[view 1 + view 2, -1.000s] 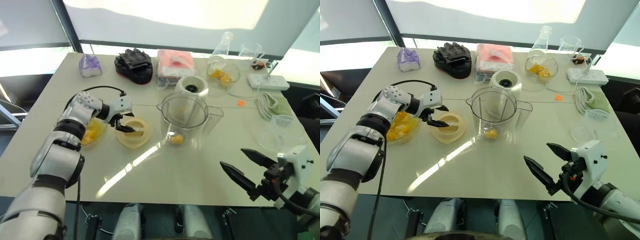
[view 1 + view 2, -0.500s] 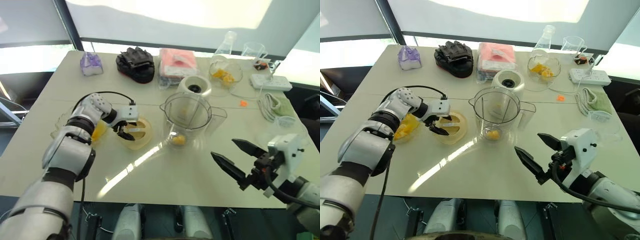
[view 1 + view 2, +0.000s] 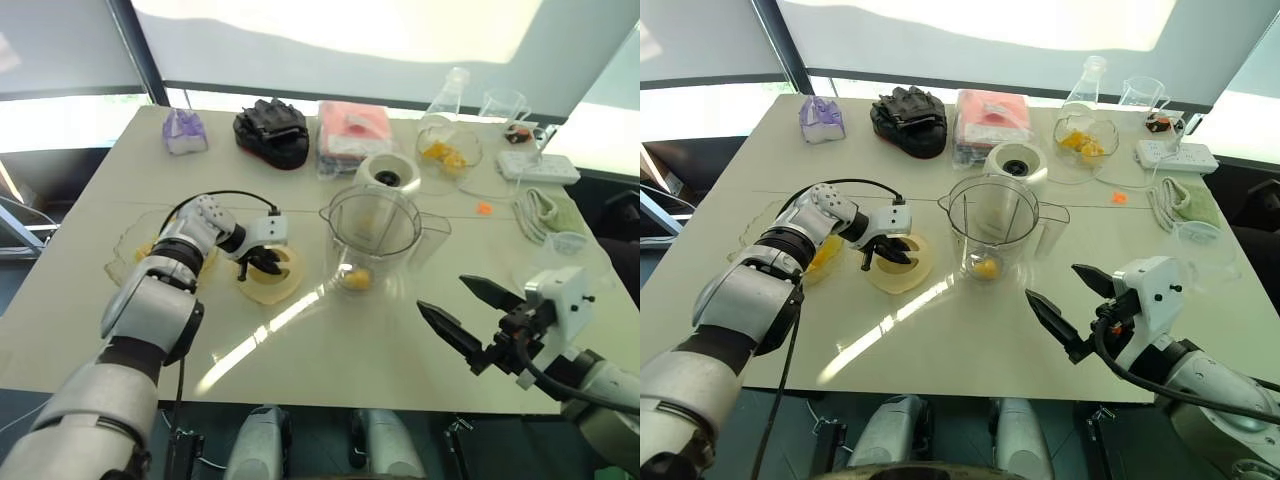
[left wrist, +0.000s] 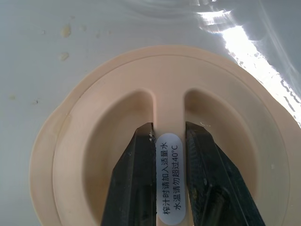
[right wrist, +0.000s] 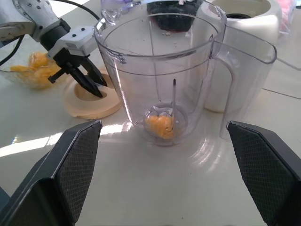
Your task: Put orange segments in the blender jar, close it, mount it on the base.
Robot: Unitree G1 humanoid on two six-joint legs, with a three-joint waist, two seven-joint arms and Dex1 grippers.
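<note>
Orange segments (image 5: 160,126), glossy and soft, lie at the bottom of the tall clear plastic blender jar (image 3: 372,240) mid-table, while the left gripper (image 4: 170,175) pinches the raised rib of the flat matte cream-yellow round lid (image 4: 117,141) and the right gripper (image 3: 464,315) hangs spread wide.

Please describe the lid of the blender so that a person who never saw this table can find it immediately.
Find the tall clear blender jar in the middle of the table. The lid lies flat just to its left, under the left tool. It is a cream-yellow disc with a raised centre rib, unlike the glass bowl of orange segments beyond it.
</note>
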